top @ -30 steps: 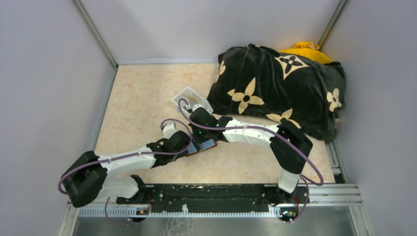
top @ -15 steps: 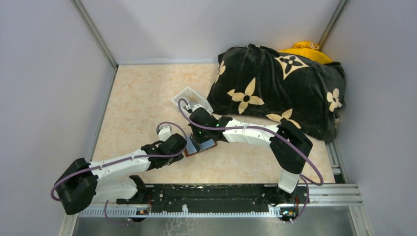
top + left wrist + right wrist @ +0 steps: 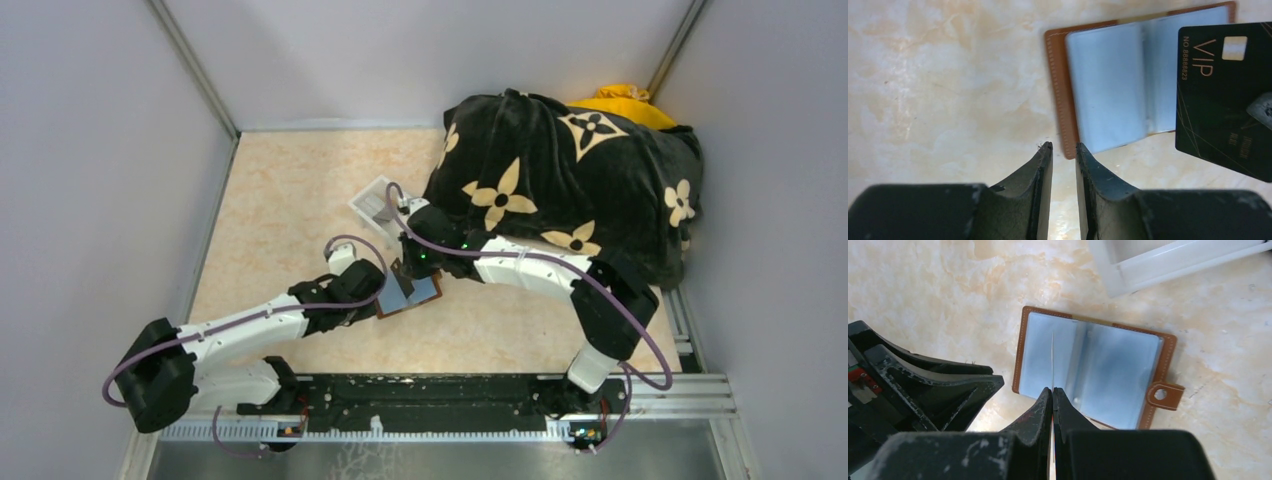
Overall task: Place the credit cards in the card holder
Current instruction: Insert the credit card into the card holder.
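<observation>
Since a second ago the right arm has been drawn back toward the far side. The card holder (image 3: 410, 295), half covered then, is now laid bare. It lies open on the desk (image 3: 290, 200), with a brown leather rim around pale blue sleeves and its snap tab out to one side.

A black VIP card (image 3: 1223, 100) is pinched on edge between the right fingers (image 3: 1040, 410), which are closed tight on it. It is held over one of the sleeves.

The left fingers (image 3: 1040, 170) are set at a narrow gap with nothing between them, just beside the holder's corner. Whether the leather is touched cannot be told.

The clear tray (image 3: 1168, 265) stands beyond the holder. The card is judged lined up but not yet slid in, so insertion is taken to be the step in hand.
</observation>
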